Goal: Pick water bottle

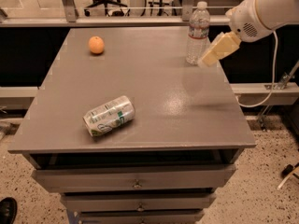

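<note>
The water bottle [197, 33] stands upright at the far right of the grey table [154, 92]. It is clear and ribbed with a white cap and a white-and-red label band. My gripper [216, 50], cream-coloured on a white arm, hangs above the table just right of the bottle's lower half. It is close to the bottle, and nothing is held in it.
A silver-and-green drink can [109, 115] lies on its side at the front left. An orange [96, 45] sits at the far left. The table has drawers [136, 180] below its front edge. A rail and office chair stand behind the table.
</note>
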Robot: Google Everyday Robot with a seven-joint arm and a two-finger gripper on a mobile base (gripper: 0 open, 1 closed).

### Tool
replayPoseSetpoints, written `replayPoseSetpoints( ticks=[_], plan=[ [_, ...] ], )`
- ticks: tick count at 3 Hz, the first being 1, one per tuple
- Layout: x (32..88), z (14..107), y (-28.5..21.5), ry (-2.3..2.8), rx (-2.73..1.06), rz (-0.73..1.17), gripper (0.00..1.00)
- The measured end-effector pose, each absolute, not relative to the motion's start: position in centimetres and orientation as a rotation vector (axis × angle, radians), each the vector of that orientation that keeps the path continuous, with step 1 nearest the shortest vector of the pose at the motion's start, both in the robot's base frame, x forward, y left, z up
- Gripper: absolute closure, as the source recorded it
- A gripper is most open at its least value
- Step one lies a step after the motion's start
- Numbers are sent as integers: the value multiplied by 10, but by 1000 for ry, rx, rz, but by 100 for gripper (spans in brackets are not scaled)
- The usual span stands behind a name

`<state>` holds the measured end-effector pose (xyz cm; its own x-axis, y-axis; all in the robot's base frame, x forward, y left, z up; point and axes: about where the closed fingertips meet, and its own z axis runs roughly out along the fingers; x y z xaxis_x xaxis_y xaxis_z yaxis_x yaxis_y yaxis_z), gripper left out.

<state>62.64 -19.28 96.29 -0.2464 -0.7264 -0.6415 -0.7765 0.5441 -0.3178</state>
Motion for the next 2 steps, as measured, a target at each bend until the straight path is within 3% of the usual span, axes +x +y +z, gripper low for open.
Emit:
replayPoseSetpoints(
  ticks=[2],
  plan=[
    [701, 959, -176, 1914, -997, 234, 0]
  ],
)
